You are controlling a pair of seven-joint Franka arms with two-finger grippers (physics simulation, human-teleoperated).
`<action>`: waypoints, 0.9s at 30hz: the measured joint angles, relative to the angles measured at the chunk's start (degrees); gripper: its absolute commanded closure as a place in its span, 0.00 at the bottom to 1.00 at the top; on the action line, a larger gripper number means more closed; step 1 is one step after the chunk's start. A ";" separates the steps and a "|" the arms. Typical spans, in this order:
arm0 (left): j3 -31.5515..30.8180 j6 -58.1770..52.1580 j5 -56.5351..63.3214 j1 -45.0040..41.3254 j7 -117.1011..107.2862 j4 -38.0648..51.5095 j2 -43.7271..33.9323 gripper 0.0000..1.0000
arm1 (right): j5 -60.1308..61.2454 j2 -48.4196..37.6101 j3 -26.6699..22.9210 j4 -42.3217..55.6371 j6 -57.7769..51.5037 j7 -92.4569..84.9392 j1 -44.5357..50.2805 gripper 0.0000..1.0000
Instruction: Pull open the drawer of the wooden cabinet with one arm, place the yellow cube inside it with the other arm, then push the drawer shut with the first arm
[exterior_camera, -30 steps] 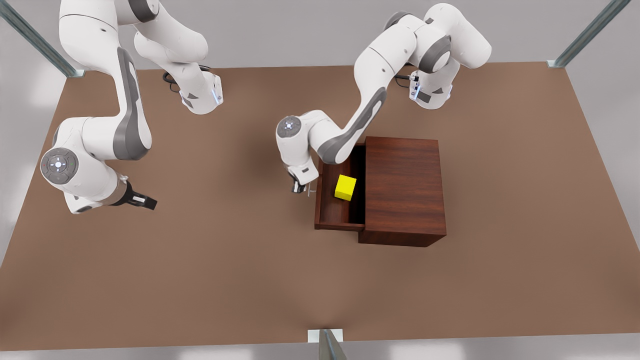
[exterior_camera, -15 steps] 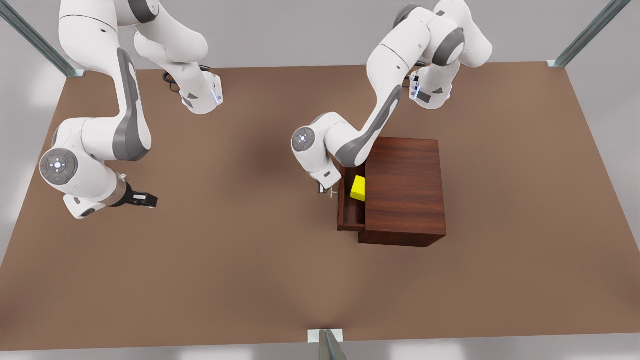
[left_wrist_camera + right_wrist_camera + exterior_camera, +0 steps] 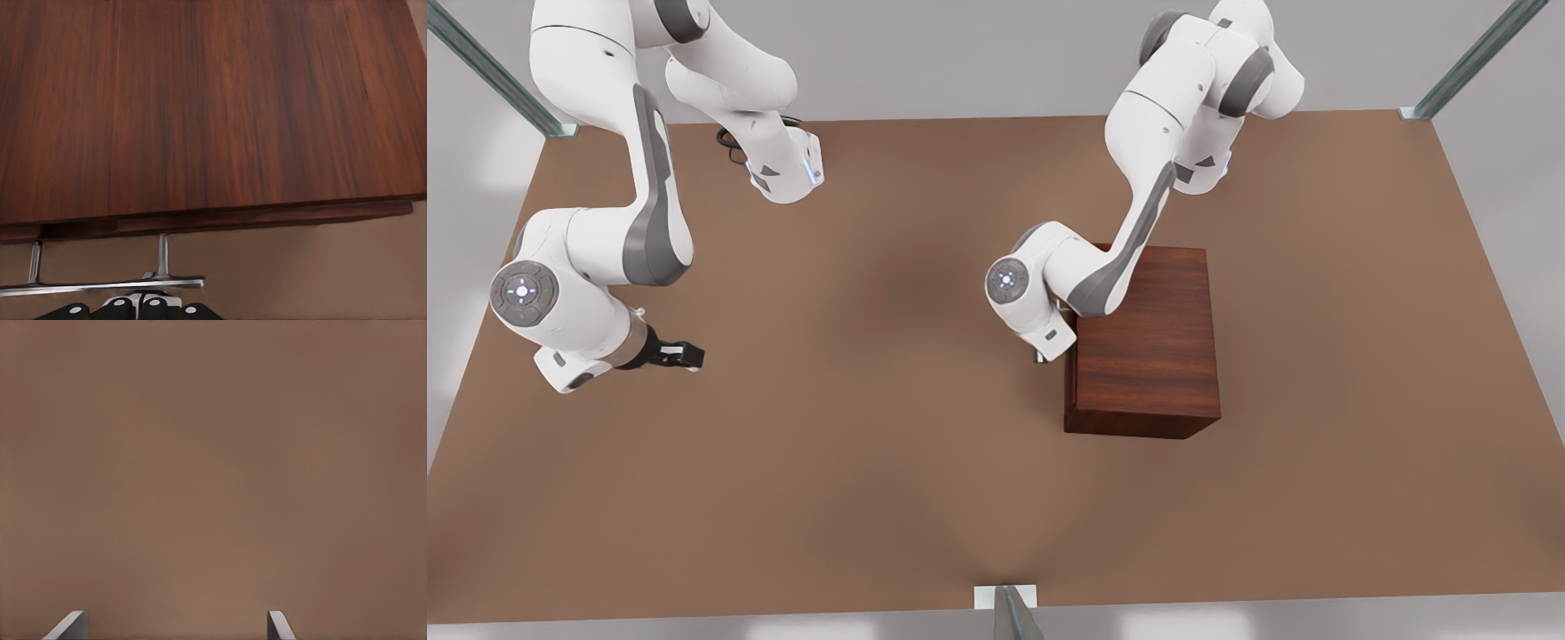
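The left hand (image 3: 1040,356) is closed on the slim silver bar handle (image 3: 100,287) of the boxy dark reddish-brown wooden cabinet (image 3: 1144,342), whose drawer sits pushed in. The right hand (image 3: 680,356) waits open above the brown counter (image 3: 871,444), well apart.

Count:
- 1 wooden cabinet (image 3: 1145,342), on the counter (image 3: 871,444)
- 1 drawer (image 3: 233,217), with 1 silver bar handle (image 3: 100,285) on 2 posts
- 2 arms, 1 pincer each: left pincer (image 3: 1042,356) at the cabinet front, right pincer (image 3: 680,356) over bare counter
- 3 metal frame struts at the counter edges
- 1 counter
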 measured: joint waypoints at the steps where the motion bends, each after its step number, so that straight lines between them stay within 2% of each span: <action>1: 0.14 -0.16 0.03 0.02 0.40 0.00 -0.03 1.00 | -0.02 0.07 0.01 0.05 -0.01 -0.17 -0.01 0.00; 6: 0.61 -0.93 0.12 -0.17 2.15 0.63 0.00 1.00 | -0.05 0.56 0.02 0.20 0.01 -0.90 0.03 0.00; 8: 1.14 -1.25 -3.18 0.99 2.68 4.61 -0.03 1.00 | -0.08 0.64 0.03 0.21 0.02 -1.15 0.06 0.00; 9: 1.28 -1.32 -5.07 1.76 2.81 6.94 -0.07 0.01 | -0.09 0.66 0.03 0.21 0.02 -1.26 0.06 0.00; 11: 1.44 -1.55 -7.39 2.55 3.20 9.37 -0.70 0.00 | -0.11 0.67 0.03 0.21 0.03 -1.47 0.08 0.00; 13: 1.45 -3.75 -8.74 6.46 5.14 9.82 -5.67 0.00 | -0.12 0.67 0.03 0.21 0.04 -1.66 0.08 0.00; 17: 1.79 -14.51 -11.93 24.29 20.03 9.65 -17.79 0.00 | -0.13 0.67 0.03 0.21 0.04 -1.98 0.00 0.00; 20: 1.39 -19.28 -14.04 33.53 36.68 9.80 -19.55 0.00 | -0.15 0.67 0.03 0.21 0.05 -2.18 0.00 0.00; 22: -4.78 -19.85 -15.28 39.76 46.09 9.67 -19.67 0.00 | -0.14 0.67 0.03 0.21 0.05 -2.29 0.00 0.00; 27: -7.83 -19.57 -14.68 39.84 65.28 9.71 -19.41 0.00 | -0.13 0.67 0.03 0.27 0.05 -2.53 0.00 0.00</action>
